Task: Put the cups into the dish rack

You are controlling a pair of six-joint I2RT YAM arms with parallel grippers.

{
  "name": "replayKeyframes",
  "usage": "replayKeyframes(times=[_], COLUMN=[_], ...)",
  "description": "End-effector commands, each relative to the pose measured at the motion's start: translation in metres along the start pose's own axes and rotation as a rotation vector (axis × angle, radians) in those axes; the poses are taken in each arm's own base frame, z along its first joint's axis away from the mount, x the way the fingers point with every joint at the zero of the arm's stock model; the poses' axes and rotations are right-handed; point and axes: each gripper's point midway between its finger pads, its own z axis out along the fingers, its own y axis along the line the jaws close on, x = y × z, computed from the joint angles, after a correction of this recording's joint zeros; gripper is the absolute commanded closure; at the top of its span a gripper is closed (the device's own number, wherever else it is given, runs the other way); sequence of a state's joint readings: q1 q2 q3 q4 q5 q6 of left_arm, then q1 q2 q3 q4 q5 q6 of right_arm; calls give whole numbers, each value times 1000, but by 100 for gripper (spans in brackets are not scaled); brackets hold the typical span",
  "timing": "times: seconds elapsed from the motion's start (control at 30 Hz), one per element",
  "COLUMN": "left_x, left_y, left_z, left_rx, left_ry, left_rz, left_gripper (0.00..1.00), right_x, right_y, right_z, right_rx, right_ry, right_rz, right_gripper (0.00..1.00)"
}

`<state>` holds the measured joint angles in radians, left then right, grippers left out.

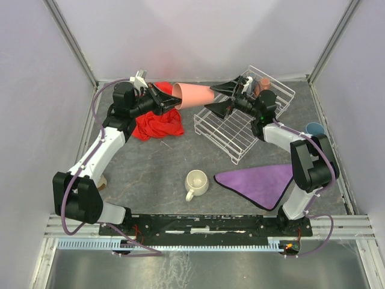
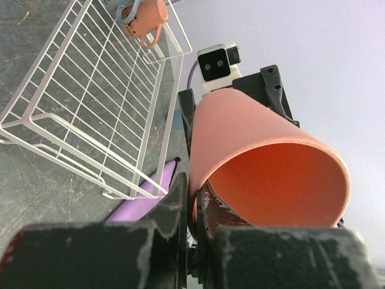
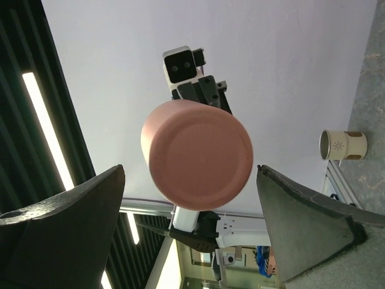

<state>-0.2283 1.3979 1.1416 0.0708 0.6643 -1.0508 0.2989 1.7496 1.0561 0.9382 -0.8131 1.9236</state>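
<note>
left gripper (image 1: pixel 167 100) — clamped on pink tumbler (image 1: pixel 195 95) (by rim) | right gripper (image 1: pixel 221 97) — jaws wide apart

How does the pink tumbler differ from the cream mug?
The pink tumbler lies sideways in the air, rim pinched by the left gripper; the cream mug stands upright on the table. The tumbler has no handle; the mug has one. Both are outside the dish rack.

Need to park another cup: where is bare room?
Free: the dish rack, only two small mugs in its far corner; bare table between red cloth, cream mug and rack. Crowded: the rack's left side, where the open right hand faces the left hand holding the tumbler.
</note>
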Motion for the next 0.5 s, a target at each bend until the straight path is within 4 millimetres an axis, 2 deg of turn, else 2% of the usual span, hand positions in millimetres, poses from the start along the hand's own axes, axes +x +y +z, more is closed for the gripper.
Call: replayKeyframes(times=[0.0, 0.37, 0.47], left_x=[-5, -4, -4], left_y=[-18, -19, -18], left_z=[-3, -5, -5], left_rx=[65, 65, 63], left_ry=[-11, -14, -15], left_rz=[21, 21, 23], left_gripper=[97, 97, 97], right_x=[7, 17, 18], right_y=[35, 34, 32], right_z=[5, 14, 16], right_rx=[-108, -113, -112], right_ry=[22, 52, 56], right_rz=[-80, -70, -67], right_gripper=[4, 20, 31])
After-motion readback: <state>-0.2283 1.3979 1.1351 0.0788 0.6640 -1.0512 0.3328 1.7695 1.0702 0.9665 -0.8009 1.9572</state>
